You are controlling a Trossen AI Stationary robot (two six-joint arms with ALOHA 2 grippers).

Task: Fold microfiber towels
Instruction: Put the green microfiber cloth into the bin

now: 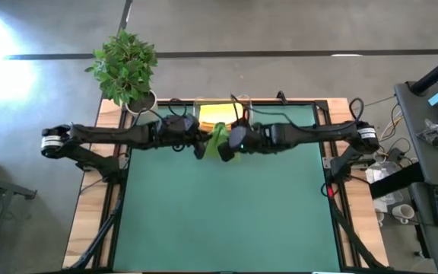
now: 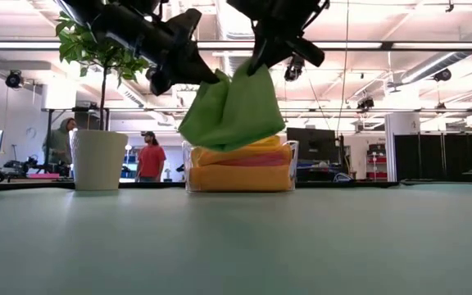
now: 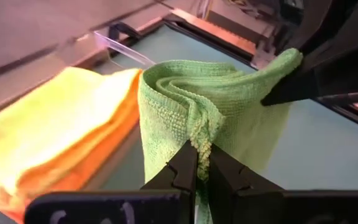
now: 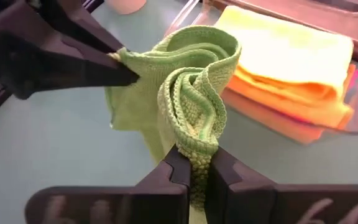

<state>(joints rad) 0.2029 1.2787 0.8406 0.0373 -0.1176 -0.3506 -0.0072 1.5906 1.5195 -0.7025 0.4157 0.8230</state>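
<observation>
Both grippers pinch one green towel (image 2: 234, 111) in the air above the table (image 1: 226, 213): left gripper (image 3: 202, 163) and right gripper (image 4: 199, 163) have fingers clamped on bunched edges. From table level you see a clear tray (image 2: 288, 168) stacking yellow, pink and orange towels, and two people behind.

The near and middle stretches of the green mat (image 1: 226, 213) on the worktop are left bare, so open passage is offered there from either side. The far edge is crowded: a clear tray (image 2: 289, 164) stacked with folded towels (image 2: 240, 172) is set at its centre, and a potted plant (image 2: 98, 156) is stood at the far left corner. The air just before the tray is taken up by the green towel (image 2: 234, 111), hung between the left gripper (image 1: 201, 149) and right gripper (image 1: 233, 146), whose fingers are pinched on it.
</observation>
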